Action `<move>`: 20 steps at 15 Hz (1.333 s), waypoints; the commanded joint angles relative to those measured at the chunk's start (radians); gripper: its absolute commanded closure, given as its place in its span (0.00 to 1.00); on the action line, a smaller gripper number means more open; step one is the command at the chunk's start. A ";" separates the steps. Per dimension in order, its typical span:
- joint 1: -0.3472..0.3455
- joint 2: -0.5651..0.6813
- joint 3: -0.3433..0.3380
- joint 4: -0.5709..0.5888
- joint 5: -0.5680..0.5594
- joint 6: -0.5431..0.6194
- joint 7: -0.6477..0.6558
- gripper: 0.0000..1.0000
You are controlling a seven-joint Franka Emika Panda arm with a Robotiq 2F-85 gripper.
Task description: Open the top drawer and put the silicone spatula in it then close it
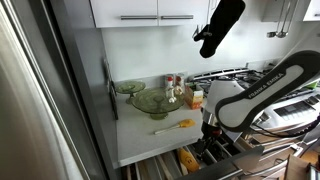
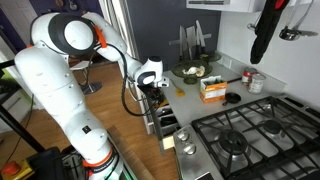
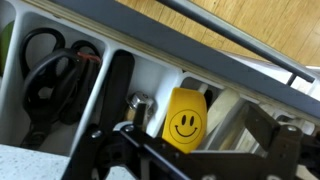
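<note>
The white countertop [image 1: 140, 135] is viewed from a raised spot beside a steel appliance [image 1: 30, 110], facing the gas hob [image 1: 232, 72]. From the opposite end, the hob is overlooked toward the wooden floor [image 2: 110, 120]. The open top drawer [image 3: 150, 68] is seen closely from the wrist and is shared by all views.

In an exterior view, I see the spatula [image 1: 173, 126] lying on the counter [image 1: 135, 138], in front of the bowl [image 1: 150, 102] and just behind the pulled-out top drawer [image 1: 165, 165] below the counter edge. In the wrist view, the drawer's compartments sit side by side, with scissors [image 3: 45, 78] to the left and a smiley tool [image 3: 185, 120] in the middle. The stove [image 2: 245, 140] lies beside the counter.
</note>
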 commanded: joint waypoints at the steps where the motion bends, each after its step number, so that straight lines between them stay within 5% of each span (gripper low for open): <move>1: -0.006 0.048 -0.004 0.036 0.026 -0.026 0.006 0.00; 13: -0.013 0.063 0.003 0.014 0.079 -0.228 -0.022 0.00; 20: -0.013 0.058 0.013 -0.001 0.212 -0.320 -0.150 0.00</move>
